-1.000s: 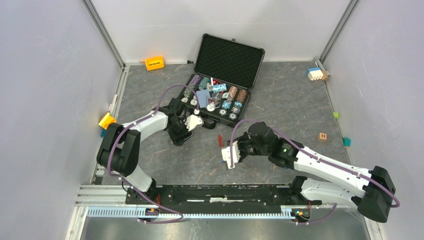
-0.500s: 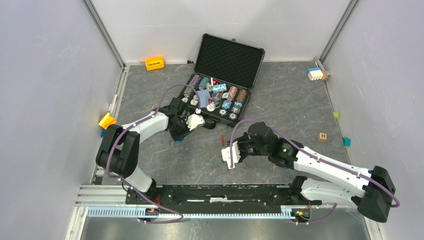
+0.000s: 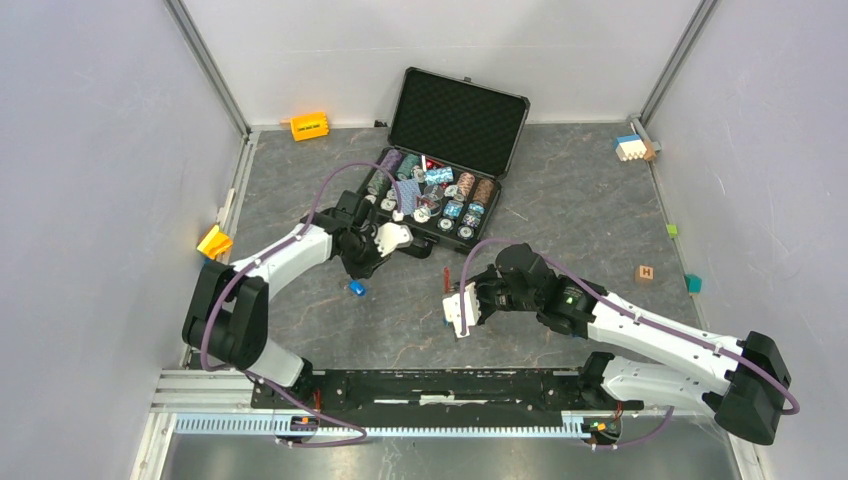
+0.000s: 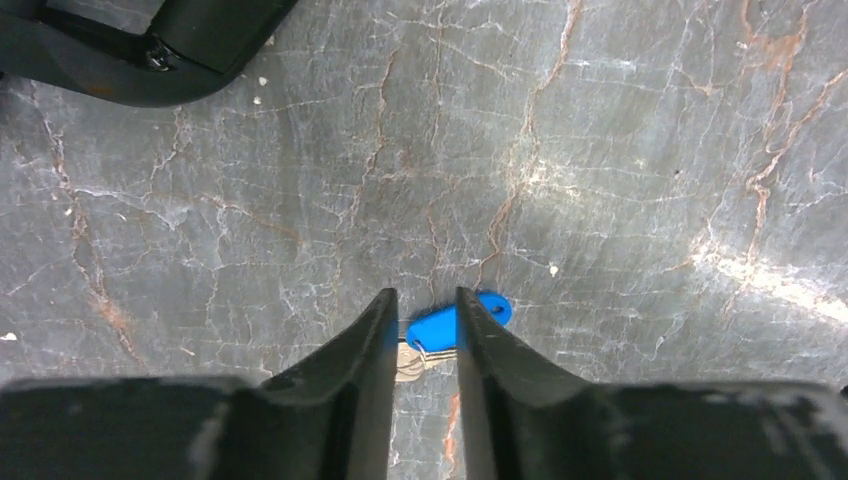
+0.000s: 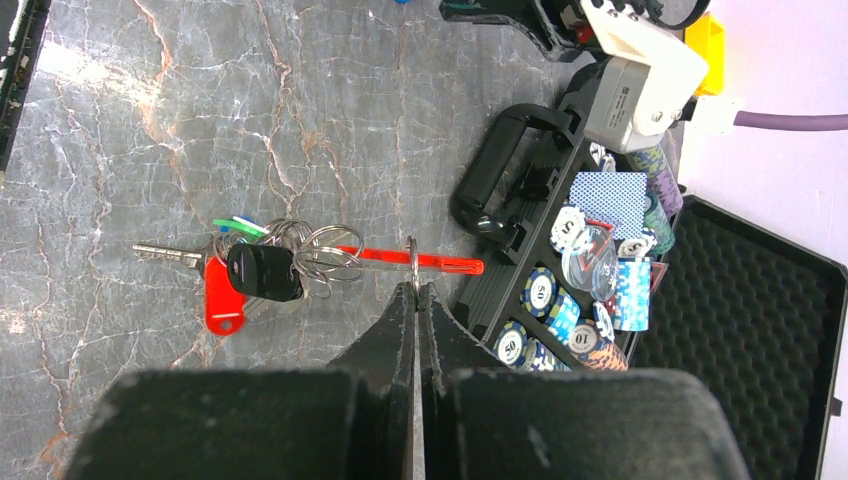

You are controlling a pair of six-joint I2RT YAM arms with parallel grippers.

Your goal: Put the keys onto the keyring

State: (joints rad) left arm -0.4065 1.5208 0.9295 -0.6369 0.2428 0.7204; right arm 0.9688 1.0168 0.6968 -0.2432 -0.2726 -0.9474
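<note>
Keyring is caught by its thin metal ring in my right jaws, which are pressed together on it. Its red fob points toward the poker-chip case. Red-capped, black-headed and green-capped keys bunch on the linked rings. My left jaws stand narrowly apart, gripping nothing, and the blue-capped key lies on the worktop beneath them. One chip reads 10. A wooden block reads H.
</note>
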